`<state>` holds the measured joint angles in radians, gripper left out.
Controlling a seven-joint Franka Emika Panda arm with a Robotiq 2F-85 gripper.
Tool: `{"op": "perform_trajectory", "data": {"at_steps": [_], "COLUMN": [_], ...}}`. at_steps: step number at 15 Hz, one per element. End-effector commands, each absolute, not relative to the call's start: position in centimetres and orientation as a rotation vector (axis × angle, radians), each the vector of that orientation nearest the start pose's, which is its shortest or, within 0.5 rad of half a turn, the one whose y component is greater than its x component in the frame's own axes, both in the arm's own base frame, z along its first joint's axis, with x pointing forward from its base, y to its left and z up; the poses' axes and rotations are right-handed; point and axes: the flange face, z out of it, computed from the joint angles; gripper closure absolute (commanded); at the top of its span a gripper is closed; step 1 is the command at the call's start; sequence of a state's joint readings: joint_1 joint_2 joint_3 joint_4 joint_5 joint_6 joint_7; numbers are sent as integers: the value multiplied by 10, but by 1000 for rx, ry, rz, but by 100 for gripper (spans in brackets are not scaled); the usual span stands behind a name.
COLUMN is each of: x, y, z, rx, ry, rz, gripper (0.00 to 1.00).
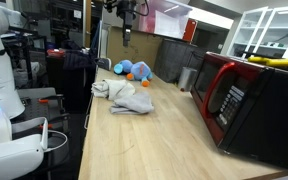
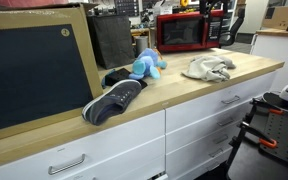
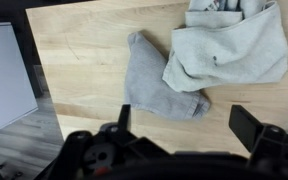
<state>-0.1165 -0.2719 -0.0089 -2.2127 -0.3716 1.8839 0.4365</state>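
A: Wooden counter (image 3: pixel 84 50), cluttered lab room behind. What lies under your claw?

B: A grey cloth (image 3: pixel 219 50), crumpled. Its sleeve end sits at 12 o'clock from the claw (image 3: pixel 184 125) and its bulk at 1 o'clock. The claw hangs above with its fingers spread wide and nothing between them.

A: And around the cloth?

B: In an exterior view, a plush (image 1: pixel 136 70) lies just beyond it. A microwave (image 1: pixel 249 105) stands at 3 o'clock, well apart.

A: How should you work here?

B: As a judgement: centre over the thick bulk, not the flat sleeve end. Come down plumb, so both fingers meet cloth before wood.

A: What stays unclear?

B: The wrist view cuts off the cloth's far edge. In an exterior view the claw (image 1: pixel 128 38) is small and dark, so its height above the cloth is hard to read.
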Motion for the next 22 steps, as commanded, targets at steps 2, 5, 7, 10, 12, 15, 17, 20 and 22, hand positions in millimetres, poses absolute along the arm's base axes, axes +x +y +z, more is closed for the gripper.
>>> {"op": "perform_trajectory", "data": {"at_steps": [2,5,7,10,12,15,17,20,22], "x": [465,470,462,463,464,463,465,466,469], "y": [-126,-153,-149,-154,-151,-158,-172,-201,-221], "z": [495,491,489,485,485,481,465,437,421], "rx": [-3389,-3338,-3355,-3352,-3356,-3297,-3200,-3062,-2965], "ry": [906,988,953,962,950,968,999,1024,1053], "rz": [21,0,15,29,26,93,167,238,254], "gripper": [0,0,0,0,0,0,0,0,0]}}
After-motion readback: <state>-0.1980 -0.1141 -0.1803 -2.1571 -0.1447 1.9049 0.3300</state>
